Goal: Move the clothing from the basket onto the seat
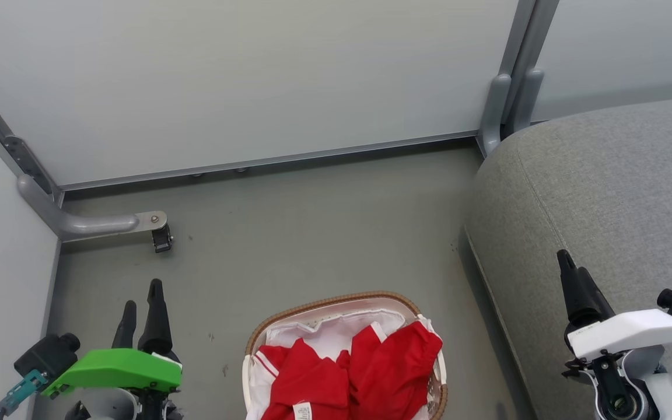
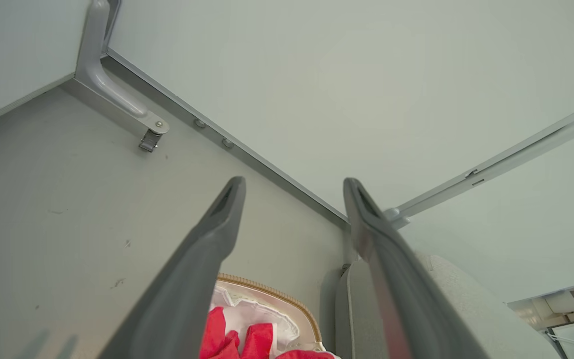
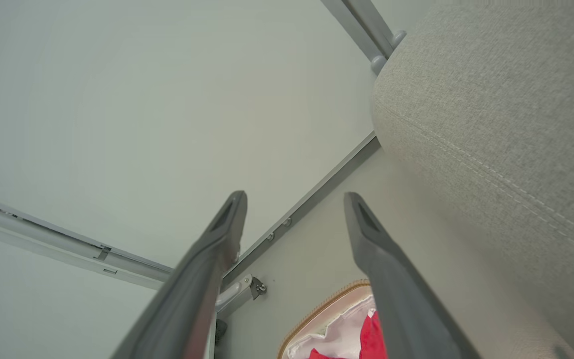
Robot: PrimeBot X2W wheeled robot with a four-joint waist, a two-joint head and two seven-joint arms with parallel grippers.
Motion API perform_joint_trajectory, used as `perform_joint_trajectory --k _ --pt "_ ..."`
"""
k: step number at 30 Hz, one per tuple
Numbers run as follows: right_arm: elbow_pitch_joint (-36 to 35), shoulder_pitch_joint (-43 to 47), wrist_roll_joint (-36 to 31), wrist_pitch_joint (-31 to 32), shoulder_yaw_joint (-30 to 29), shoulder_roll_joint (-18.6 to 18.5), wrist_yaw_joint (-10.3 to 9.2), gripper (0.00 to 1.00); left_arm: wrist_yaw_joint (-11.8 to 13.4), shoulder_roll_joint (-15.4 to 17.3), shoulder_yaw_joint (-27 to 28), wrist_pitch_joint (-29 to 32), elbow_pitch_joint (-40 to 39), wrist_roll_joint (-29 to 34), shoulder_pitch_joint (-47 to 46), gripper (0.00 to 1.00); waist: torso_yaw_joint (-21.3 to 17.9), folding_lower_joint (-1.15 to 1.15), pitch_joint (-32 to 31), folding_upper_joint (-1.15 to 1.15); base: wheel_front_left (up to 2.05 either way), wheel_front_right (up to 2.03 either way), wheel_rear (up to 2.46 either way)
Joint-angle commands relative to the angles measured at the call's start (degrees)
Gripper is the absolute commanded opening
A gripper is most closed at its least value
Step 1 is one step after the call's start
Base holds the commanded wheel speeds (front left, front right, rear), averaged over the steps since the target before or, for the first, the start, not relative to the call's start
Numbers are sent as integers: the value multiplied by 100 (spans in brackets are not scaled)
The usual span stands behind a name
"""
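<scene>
The oval basket (image 1: 336, 300) with a brown woven rim stands on the floor at the bottom centre of the head view. The red clothing (image 1: 394, 367) with white trim lies crumpled in it over a white liner (image 1: 336, 333). To its right is the grey seat (image 1: 604, 186), bare. My left gripper (image 1: 142, 294) hovers open left of the basket; my right gripper (image 1: 569, 274) hovers over the seat's front part. In the wrist views the left gripper (image 2: 294, 182) and right gripper (image 3: 294, 195) are both open and hold nothing, with the basket (image 2: 267, 289) (image 3: 327, 304) and clothing (image 2: 257, 339) (image 3: 369, 334) below them.
Pale wall panels close off the back and the left. A grey metal foot with a small caster (image 1: 160, 238) juts from the left corner, and a grey post (image 1: 505, 111) stands by the seat's far corner. Grey floor (image 1: 312, 233) lies between basket and wall.
</scene>
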Motion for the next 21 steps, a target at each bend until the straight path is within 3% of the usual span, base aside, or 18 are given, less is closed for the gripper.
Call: perform_joint_trajectory --k 1,21 --pt "-54 -149 -199 -65 32 -67 1 100 40 38 -25 -66 -39 250 -181 100 -1 0 1 0 0 0 0" --pt "138 -213 -1611 -411 314 -201 2 100 438 221 -366 -410 131 1776 -173 100 4 0 4 0 0 0 0"
